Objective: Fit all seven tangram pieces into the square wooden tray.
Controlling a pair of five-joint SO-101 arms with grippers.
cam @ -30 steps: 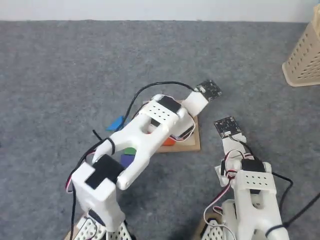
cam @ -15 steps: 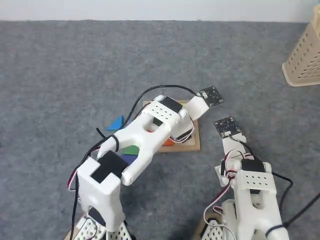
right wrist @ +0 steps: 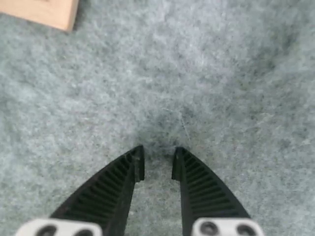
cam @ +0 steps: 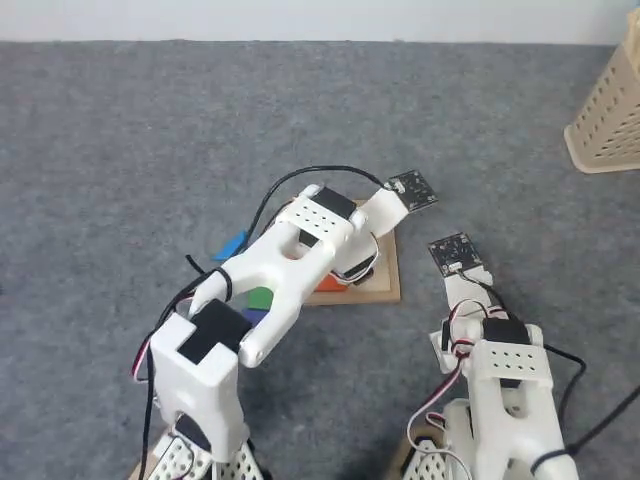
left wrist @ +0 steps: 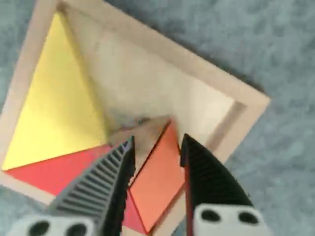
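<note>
Tray (left wrist: 246,105): part filled.
Yellow triangle (left wrist: 54,103): along one tray edge, run into corner.
Red piece (left wrist: 54,172): at next edge, touching yellow.
Orange piece (left wrist: 160,172): by adjoining edge, seemingly not yet flush.
Left gripper (left wrist: 157,142): jaws parted astride small brown triangle beside orange piece, likely to nudge it home; contact unclear.
Right gripper (right wrist: 157,162): slightly parted, empty, over carpet (right wrist: 221,73), out of the way.
Blue piece (cam: 232,245), green piece (cam: 262,297): on carpet beside tray, waiting.

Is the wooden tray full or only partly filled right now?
Partly filled. The tray holds a yellow triangle, a red piece, an orange piece and a small brown triangle; bare wood shows beside them.
</note>
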